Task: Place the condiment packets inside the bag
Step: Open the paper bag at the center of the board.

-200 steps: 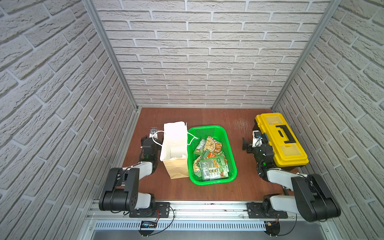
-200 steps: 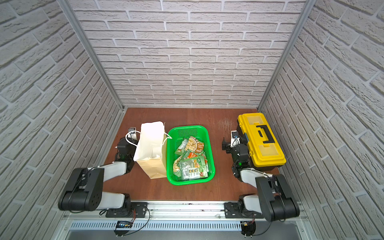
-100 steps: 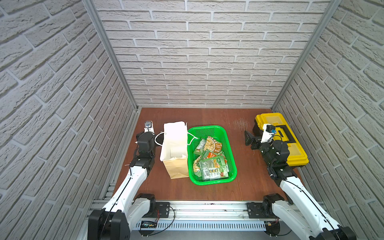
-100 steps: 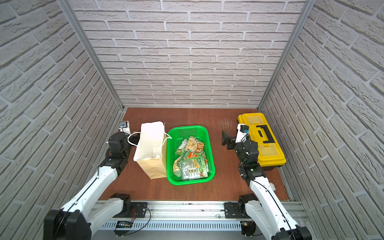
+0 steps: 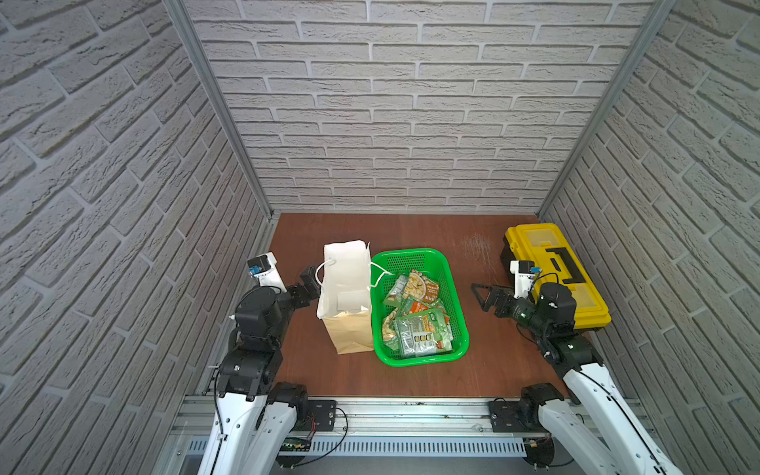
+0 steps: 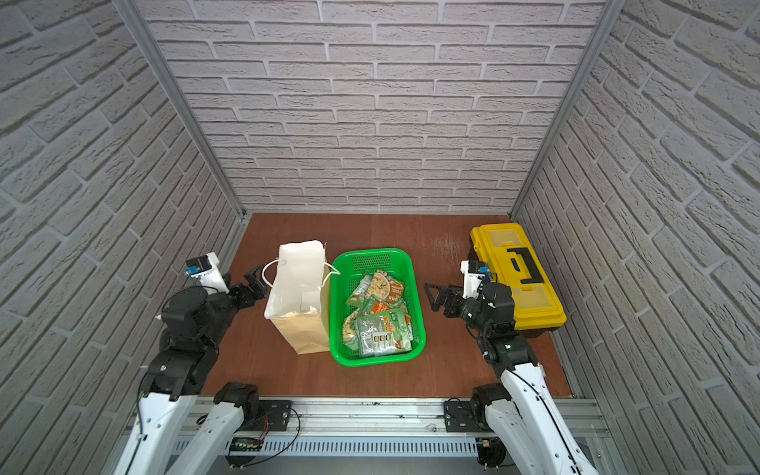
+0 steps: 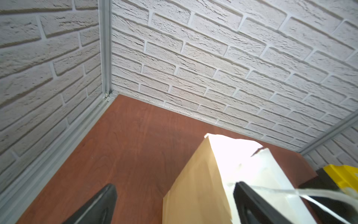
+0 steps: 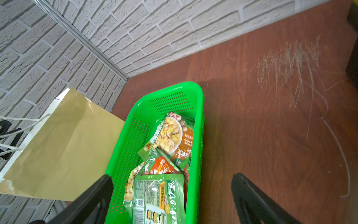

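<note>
Left pincer [image 5: 307,280] hangs with its black jaws spread wide and nothing between them, just beside the upright tan kraft paper bag [image 5: 347,283] at its left face, close to a white cord handle. In the left wrist view the left pincer [image 7: 174,191] frames the bag's [image 7: 195,184] tan edge, though whether a jaw touches the paper I cannot tell. Right pincer [image 5: 481,296] is equally wide apart and empty, held over bare wood and pointing towards the basket.

The flat, crinkly green-and-orange condiment packets [image 5: 415,320] lie in a loose, overlapping heap inside the green perforated plastic basket [image 5: 411,252], filling its near half; in the right wrist view the topmost one shows a barcode and clear panel, and another shows a bowl of food [image 8: 170,133]. The basket stands touching the bag's right side, the bag taller than it, its white inside open upwards.

Both sit near the middle of the reddish-brown wooden bench [image 5: 411,378]. A yellow plastic toolbox [image 5: 551,267] with a black handle rests at the bench's right edge, just behind the right arm. White brick-pattern walls [image 5: 390,123] enclose three sides
</note>
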`<state>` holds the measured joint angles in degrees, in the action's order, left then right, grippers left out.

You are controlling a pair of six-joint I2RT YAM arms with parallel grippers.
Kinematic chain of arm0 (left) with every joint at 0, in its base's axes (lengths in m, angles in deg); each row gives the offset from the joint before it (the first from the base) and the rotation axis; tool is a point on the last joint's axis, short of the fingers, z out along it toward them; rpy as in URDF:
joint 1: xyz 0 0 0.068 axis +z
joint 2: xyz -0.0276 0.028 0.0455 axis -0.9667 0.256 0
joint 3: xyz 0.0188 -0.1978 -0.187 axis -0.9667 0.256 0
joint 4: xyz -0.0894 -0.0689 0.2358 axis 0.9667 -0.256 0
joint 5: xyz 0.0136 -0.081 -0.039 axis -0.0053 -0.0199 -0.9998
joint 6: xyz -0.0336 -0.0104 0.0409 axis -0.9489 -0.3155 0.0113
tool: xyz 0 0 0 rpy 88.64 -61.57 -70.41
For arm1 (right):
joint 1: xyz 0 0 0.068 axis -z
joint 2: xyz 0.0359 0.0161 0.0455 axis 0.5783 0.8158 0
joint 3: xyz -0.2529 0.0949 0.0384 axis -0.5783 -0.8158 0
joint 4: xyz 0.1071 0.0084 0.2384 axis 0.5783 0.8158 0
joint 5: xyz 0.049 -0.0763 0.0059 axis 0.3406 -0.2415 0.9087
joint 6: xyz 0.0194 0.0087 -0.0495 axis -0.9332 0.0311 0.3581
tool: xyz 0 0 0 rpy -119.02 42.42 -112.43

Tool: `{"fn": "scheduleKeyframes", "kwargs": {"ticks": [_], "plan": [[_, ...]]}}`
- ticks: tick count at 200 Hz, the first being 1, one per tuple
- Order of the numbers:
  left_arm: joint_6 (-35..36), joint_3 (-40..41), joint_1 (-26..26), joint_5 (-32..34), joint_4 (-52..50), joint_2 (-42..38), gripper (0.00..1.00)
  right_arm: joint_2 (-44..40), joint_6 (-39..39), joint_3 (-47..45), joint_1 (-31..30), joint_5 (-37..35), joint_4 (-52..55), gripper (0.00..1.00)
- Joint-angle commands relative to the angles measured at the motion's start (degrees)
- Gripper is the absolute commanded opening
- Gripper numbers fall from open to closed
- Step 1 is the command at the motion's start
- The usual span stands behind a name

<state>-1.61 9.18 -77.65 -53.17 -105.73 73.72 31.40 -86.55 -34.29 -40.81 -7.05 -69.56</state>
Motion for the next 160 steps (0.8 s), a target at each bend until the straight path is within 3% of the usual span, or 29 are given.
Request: {"fn": "scheduleKeyframes", "kwargs": {"ticks": [1,32,66,97,127,160], "plan": [[-4.1,-0.5,0.2,-4.6,-4.9,-3.1,0.98,3.1,-1.1,0.0,-0.3,3.7,1.9,0.99],[-10.0,-1.5,0.9,-5.0,-8.7,-6.9,0.98,9.4,1.8,2.0,-3.1,0.8,5.6,0.96],[-9.0,-9.5,0.9,-8.5,-13.1,-6.8,0.98,10.5,3.4,5.8,-9.5,-5.1,9.2,0.96],[-4.8,-20.1,0.9,-13.8,-19.9,-0.4,0.98,12.2,4.3,13.2,-17.5,-9.3,13.0,0.95],[-3.7,-24.0,0.5,-21.1,-21.0,5.5,0.98,15.0,4.1,22.3,-26.0,-11.7,14.4,0.92],[0.2,-26.6,-4.0,-17.0,-23.8,11.6,0.98,20.3,2.7,34.0,-33.7,-8.9,13.3,0.92]]}}
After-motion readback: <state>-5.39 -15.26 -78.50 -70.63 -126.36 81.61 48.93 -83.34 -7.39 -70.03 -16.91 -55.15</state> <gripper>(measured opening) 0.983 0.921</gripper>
